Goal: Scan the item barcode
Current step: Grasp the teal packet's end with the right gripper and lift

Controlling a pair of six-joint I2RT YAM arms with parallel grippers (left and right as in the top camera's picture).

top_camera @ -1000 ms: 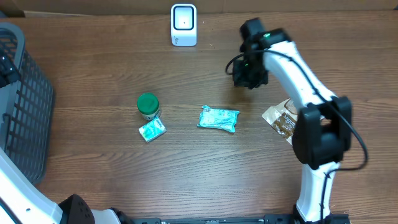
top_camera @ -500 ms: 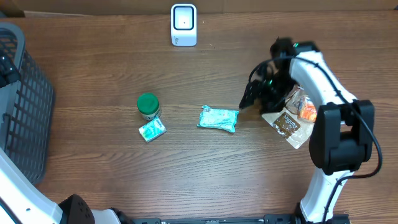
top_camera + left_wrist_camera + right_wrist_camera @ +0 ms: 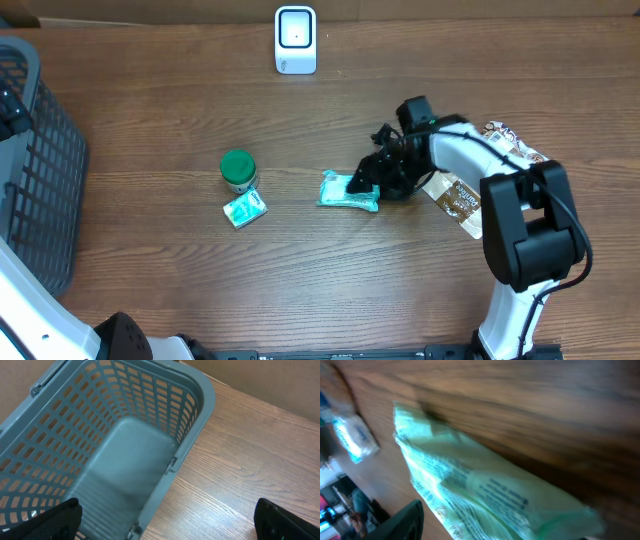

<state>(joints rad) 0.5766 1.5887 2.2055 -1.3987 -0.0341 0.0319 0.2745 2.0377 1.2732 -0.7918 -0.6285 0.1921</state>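
A teal pouch (image 3: 345,190) is seen lying flat on the table (image 3: 300,280), about mid-table, below the white scanner (image 3: 295,40) that stands at the far edge and well apart from it; the right gripper (image 3: 366,183) is placed low over the pouch's right end, at or just above its surface, and contact cannot be made out from overhead; in the right wrist view the pouch (image 3: 485,490) fills part of the frame, blurred, with only one dark finger (image 3: 405,520) shown at the lower left, so whether the jaws are apart or together cannot be told, and no grip on the pouch is shown; a green-lidded jar (image 3: 238,170) is set upright to the left of the pouch, with a small packet (image 3: 244,210) just beside it on the near side; a brown bag (image 3: 458,196) lies to the right of the pouch, and a second bag (image 3: 512,140) is partly hidden behind the right arm; the left gripper (image 3: 167,524) is held with its fingers wide apart above the grey basket (image 3: 200,400) at the table's left edge, nothing between them
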